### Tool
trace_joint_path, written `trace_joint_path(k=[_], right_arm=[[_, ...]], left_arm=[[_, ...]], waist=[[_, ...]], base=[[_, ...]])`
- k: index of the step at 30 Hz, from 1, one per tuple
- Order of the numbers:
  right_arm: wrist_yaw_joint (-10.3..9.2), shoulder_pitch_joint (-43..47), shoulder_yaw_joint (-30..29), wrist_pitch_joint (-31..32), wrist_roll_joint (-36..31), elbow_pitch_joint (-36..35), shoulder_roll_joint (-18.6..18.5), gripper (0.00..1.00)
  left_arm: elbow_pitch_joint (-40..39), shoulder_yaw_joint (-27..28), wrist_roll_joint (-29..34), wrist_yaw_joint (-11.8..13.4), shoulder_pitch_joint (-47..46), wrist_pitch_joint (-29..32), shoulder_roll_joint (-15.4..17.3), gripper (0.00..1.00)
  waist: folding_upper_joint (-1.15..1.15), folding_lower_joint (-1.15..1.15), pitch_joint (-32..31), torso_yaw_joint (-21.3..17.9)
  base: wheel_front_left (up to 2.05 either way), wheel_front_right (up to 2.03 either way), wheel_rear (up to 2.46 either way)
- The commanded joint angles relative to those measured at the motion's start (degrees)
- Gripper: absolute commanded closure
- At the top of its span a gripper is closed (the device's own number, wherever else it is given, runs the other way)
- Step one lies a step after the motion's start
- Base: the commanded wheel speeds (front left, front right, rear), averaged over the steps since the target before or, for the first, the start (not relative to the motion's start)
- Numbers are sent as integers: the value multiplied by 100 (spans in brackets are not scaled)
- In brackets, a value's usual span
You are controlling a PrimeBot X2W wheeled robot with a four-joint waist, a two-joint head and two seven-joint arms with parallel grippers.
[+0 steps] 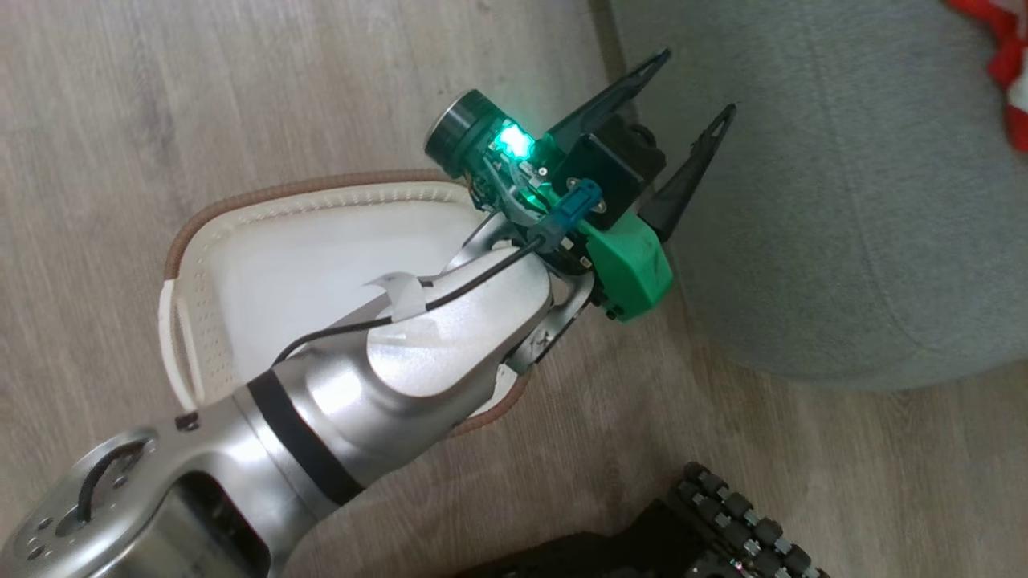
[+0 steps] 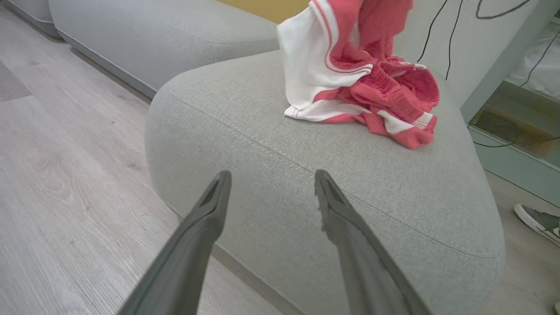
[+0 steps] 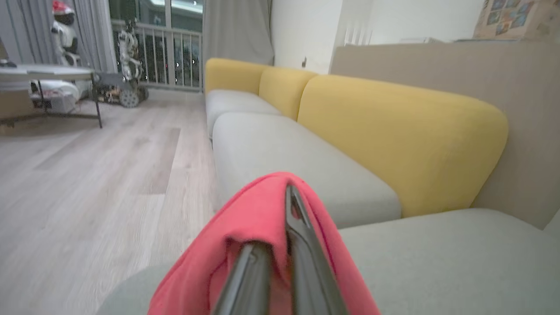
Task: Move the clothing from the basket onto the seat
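My left gripper is open and holds nothing; it hovers over the near edge of the grey-green seat. Its arm crosses above the cream basket, which stands on the floor with its white inside partly hidden. In the left wrist view the open left gripper points at the seat, where red-and-white clothing lies bunched, one end rising out of the top. The clothing also peeks in at the head view's top right corner. My right gripper is shut on red clothing above the seat.
Yellow back cushions line the sofa. A person's shoe and cables are beyond the seat's far side. A table and a wheeled machine stand across the wooden floor. My dark base is at the bottom.
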Motion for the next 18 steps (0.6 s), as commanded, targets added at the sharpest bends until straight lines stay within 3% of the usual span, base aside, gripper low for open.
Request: trace_joint_path(k=[1,6,12,18], right_arm=[[-1,153,123,-36,-12,146,-292,100],[-1,282,1004,-10,256,1039,-258,100],[-1,163,1996,1059,834,1774,-268,100],[-1,50,2526,1735,1210,1970,-338,100]], left_arm=[[-181,8,-82,76,-197,-65,-64,0],[-84,-118,-304,207,-236,-186,-65,0],[-40,-223,-549,340,-197,-322,-65,0],[6,-285,-693,406,-206,-399,-65,0]], waist=[[0,-2,82,102],[0,-2,38,159],[0,-2,-70,214],[0,-2,-167,237]], base=[[0,0,0],[0,0,0],[0,0,0],[0,0,0]])
